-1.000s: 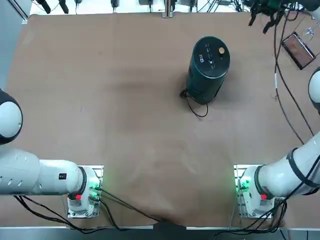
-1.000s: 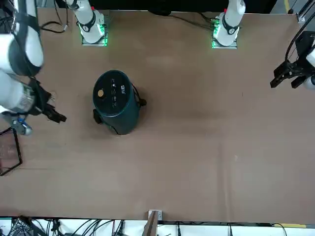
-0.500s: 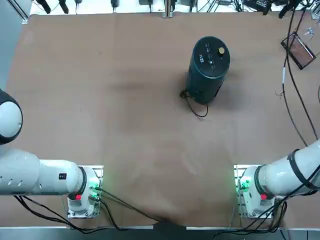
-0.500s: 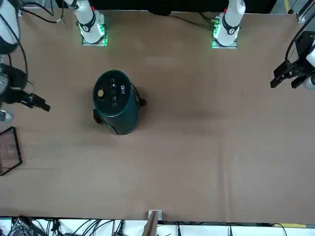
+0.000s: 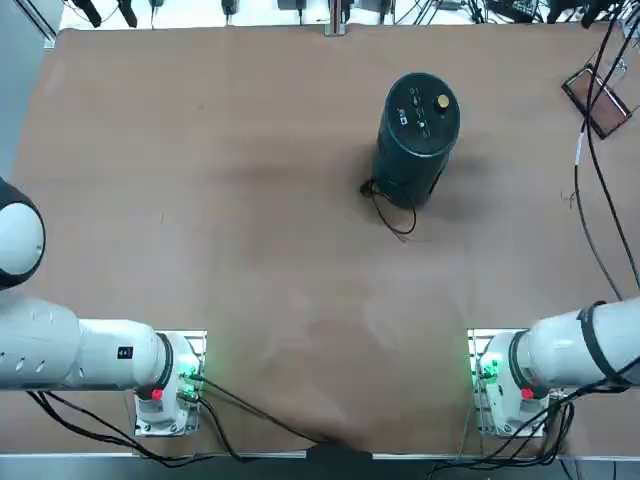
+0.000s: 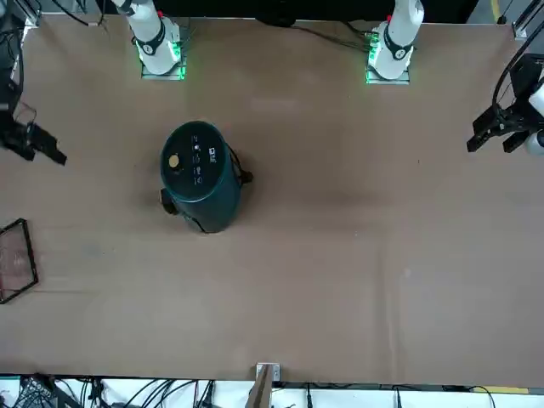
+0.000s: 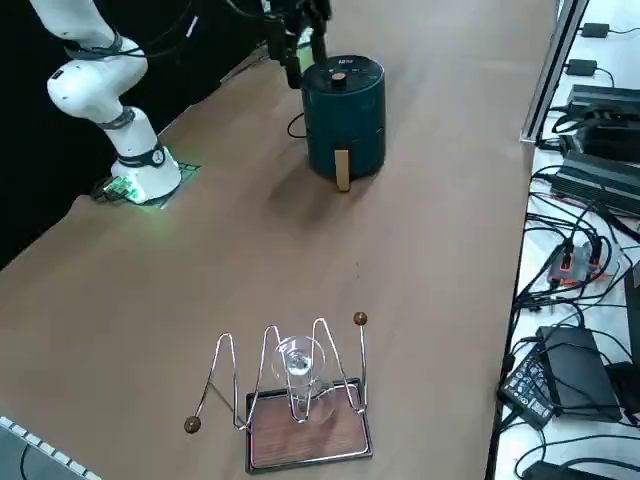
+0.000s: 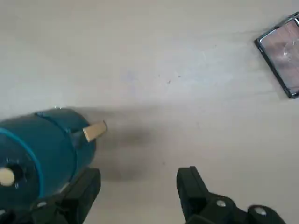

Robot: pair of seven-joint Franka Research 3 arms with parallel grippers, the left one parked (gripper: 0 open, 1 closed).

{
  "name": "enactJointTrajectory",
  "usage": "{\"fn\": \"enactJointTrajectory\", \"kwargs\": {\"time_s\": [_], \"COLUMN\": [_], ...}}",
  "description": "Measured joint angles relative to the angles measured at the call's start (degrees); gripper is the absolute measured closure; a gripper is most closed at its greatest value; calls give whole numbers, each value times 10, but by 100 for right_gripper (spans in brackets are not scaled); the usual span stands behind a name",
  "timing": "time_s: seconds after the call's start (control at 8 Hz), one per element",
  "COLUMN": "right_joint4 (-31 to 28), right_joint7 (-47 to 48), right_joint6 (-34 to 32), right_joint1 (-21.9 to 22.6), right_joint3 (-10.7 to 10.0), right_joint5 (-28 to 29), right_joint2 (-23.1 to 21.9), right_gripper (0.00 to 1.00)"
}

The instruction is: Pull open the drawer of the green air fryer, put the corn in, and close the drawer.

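Observation:
The green air fryer (image 5: 418, 135) (image 6: 197, 174) (image 7: 345, 112) stands upright on the brown table, far right of centre. Its drawer (image 7: 343, 150) sits shut in the body, with a tan handle (image 7: 343, 168) (image 8: 95, 131) sticking out. My right gripper (image 6: 38, 146) (image 7: 295, 35) (image 8: 138, 186) hangs in the air to the robot's right of the fryer, apart from it. It is open, with nothing between its fingers (image 8: 191, 186). The wrist view looks down on the fryer (image 8: 42, 149) and its handle. The corn is out of view.
A wire rack on a brown base (image 7: 300, 405) (image 6: 13, 259) (image 5: 598, 100) (image 8: 282, 51) holds a clear glass at the table's far right edge. The fryer's black cord (image 5: 392, 215) lies on the table by its base.
My right gripper has swung outward to the robot's right, farther from the fryer, and stays open. The fryer has not moved.

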Motion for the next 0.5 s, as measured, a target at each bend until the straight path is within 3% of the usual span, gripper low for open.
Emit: {"fn": "enactJointTrajectory", "kwargs": {"time_s": [0.5], "right_joint4": [-27], "right_joint7": [-8], "right_joint6": [-11], "right_joint1": [-1], "right_joint3": [6], "right_joint5": [-1], "right_joint2": [-38], "right_gripper": [0]}}
